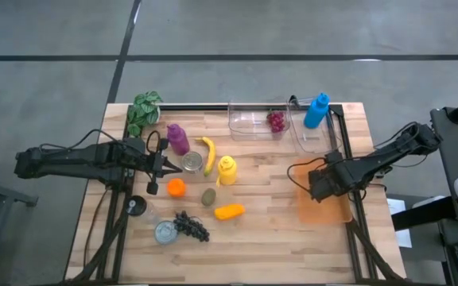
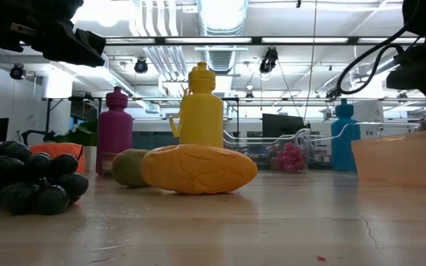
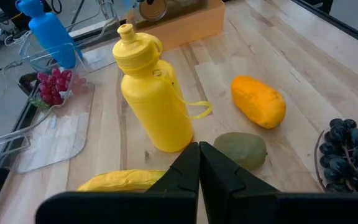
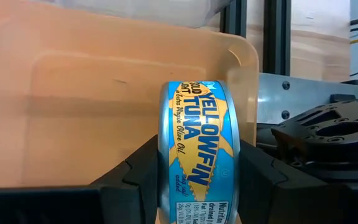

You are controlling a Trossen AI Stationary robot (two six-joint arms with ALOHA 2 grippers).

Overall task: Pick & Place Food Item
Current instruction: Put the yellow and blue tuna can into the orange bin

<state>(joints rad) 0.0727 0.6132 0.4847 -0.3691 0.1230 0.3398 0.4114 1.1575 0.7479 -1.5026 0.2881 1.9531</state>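
Observation:
A blue-and-silver tuna can (image 4: 197,155) sits between the fingers of my right gripper (image 1: 319,184), over the orange translucent bin (image 1: 324,208) at the table's right side, near one of its corners (image 4: 244,53). My left gripper (image 3: 199,155) is shut on nothing and hovers above the table's left half, between a banana (image 1: 208,155) and an orange (image 1: 176,187). A yellow bottle (image 3: 151,99), a kiwi (image 3: 241,149) and an orange mango-like piece (image 3: 258,101) lie ahead of it. Dark grapes (image 1: 191,226) lie near the front. My right gripper pinches the tuna can by its two flat faces (image 4: 165,162), one finger (image 4: 135,177) on each. The fingers slant steeply down from above. The can stands on edge, its labelled curved wall toward the camera, inside the bin's outline; its lower part is hidden.
Clear containers (image 1: 257,119) with red grapes (image 1: 277,121) and a blue bottle (image 1: 316,110) stand at the far edge. A purple bottle (image 1: 177,139), leafy greens (image 1: 144,111), two cans (image 1: 191,163) (image 1: 165,232) and a black lid (image 1: 136,206) crowd the left half.

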